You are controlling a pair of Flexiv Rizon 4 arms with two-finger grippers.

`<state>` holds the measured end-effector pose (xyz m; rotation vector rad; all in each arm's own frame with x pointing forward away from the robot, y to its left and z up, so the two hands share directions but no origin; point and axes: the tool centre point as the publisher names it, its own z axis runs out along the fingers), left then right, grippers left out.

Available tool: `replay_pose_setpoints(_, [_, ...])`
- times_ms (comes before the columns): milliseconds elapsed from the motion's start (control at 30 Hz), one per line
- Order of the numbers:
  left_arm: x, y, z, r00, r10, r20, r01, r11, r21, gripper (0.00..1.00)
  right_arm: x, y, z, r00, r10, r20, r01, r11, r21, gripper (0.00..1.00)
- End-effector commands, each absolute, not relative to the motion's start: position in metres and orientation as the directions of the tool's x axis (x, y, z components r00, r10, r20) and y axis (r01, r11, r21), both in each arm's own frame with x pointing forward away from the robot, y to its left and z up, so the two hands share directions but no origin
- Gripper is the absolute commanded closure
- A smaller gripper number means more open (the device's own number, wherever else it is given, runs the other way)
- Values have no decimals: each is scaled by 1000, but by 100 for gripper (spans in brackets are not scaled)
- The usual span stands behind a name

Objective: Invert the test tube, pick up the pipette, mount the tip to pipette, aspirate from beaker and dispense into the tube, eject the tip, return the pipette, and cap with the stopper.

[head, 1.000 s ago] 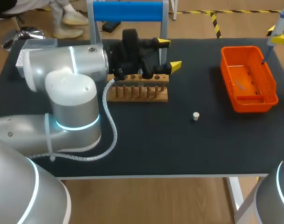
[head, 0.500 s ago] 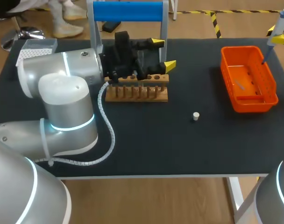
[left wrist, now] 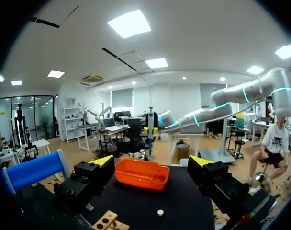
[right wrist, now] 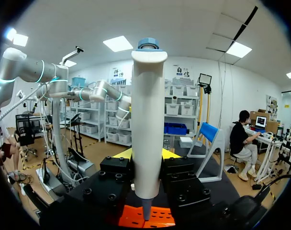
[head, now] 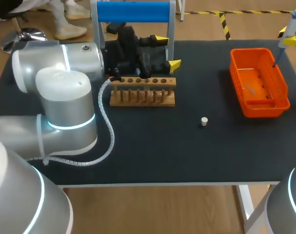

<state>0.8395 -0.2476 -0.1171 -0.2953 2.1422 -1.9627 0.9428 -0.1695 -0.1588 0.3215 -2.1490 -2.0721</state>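
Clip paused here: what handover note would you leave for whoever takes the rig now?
Left gripper: open, empty, above the wooden rack.
Right gripper: shut on the pipette, its lower end over the orange basket.
Stopper: loose on the table, between rack and basket.
Done: pipette picked up.
To do: return it, cap the tube. Tube in the rack; beaker not visible.

Pipette (right wrist: 148, 120) upright over orange basket (head: 237, 80); white stopper (head: 204, 121) lies apart.
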Motion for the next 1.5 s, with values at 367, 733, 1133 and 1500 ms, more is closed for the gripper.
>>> replay_pose_setpoints(367, [836, -253, -116, -951, -309, -27, -4, 99, -995, 0, 942, -169, -158, -968, -247, -48, -58, 33, 998, 100])
replay_pose_setpoints(733, [836, -253, -116, -951, -309, -27, -4, 99, -995, 0, 942, -169, -158, -968, -247, -48, -58, 33, 998, 100])
replay_pose_setpoints(1133, [836, -253, -116, -951, -309, -27, -4, 99, -995, 0, 917, -128, -146, -961, -271, -55, -74, 60, 995, 100])
replay_pose_setpoints(1500, [836, -253, -116, -951, -309, -27, -4, 99, -995, 0, 891, -66, -137, -976, -216, -35, -50, 63, 997, 100])
